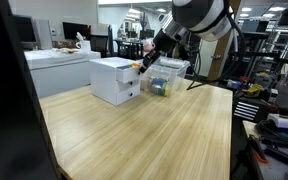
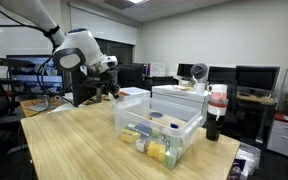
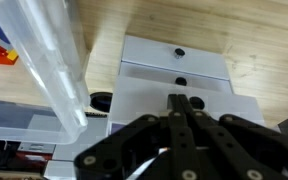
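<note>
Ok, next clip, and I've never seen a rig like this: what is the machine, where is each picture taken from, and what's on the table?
The machine is a single robot arm with two fingers at its end. Two pictures come from cameras standing apart from the robot, looking at the same wooden table from different places. The third comes from a camera on the wrist, looking along the fingers. On the table stand white drawers and, beside them, a clear bin with small items inside. In an exterior view a bottle stands by the bin. In the wrist view the fingers are shut with nothing seen between them. Their tips are just in front of the top knob of the drawers, and I cannot tell whether they touch it.
</note>
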`<control>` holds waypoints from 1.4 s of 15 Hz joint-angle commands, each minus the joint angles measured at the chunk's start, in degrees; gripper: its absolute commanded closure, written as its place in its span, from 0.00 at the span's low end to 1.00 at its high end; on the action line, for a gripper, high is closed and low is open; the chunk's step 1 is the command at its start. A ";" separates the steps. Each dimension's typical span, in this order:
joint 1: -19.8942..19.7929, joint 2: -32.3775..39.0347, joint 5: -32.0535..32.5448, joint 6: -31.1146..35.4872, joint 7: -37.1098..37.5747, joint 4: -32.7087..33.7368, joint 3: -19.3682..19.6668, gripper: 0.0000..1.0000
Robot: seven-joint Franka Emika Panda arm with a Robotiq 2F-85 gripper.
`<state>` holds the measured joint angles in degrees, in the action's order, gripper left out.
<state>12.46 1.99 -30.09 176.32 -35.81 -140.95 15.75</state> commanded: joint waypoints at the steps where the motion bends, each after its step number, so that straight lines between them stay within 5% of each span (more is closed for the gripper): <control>1: -0.30 1.93 -0.75 0.25 -0.72 1.75 -0.07 0.95; 11: -0.53 -4.60 -0.86 -11.00 1.98 6.52 0.95 0.95; 21: -1.20 5.65 -9.44 -12.76 -2.53 11.52 1.05 0.95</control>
<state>12.15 4.21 -37.10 165.88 -35.69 -131.59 16.91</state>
